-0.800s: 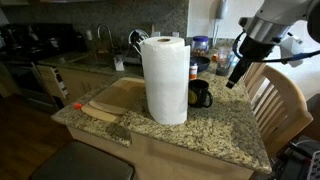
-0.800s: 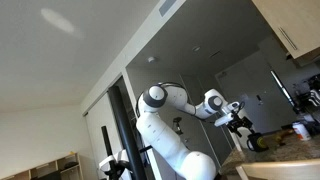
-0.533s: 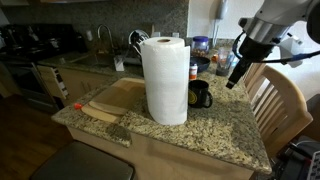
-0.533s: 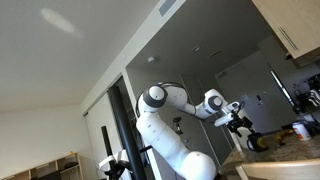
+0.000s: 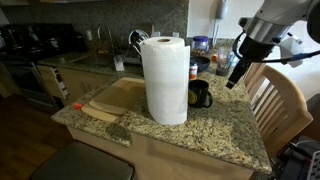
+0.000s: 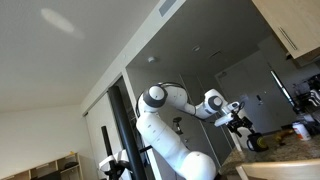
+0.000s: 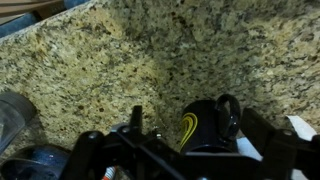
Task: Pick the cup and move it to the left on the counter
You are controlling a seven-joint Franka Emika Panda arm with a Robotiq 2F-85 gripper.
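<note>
My gripper [image 5: 235, 76] hangs in the air above the speckled granite counter [image 5: 215, 135], to the right of a black mug [image 5: 200, 95] with a handle. It also shows in an exterior view [image 6: 240, 124]. In the wrist view the gripper [image 7: 193, 120] is open and empty, with the black mug [image 7: 203, 128] below and between its fingers. A grey see-through object, seemingly the cup [image 7: 14, 114], shows only in part at the left edge of the wrist view. In one exterior view I can make the cup out at the back of the counter.
A tall paper towel roll [image 5: 165, 80] stands mid-counter beside the mug. A pale wooden cutting board [image 5: 112, 98] lies to its left. A wooden chair [image 5: 278, 100] stands at the right end. Sink and clutter are behind.
</note>
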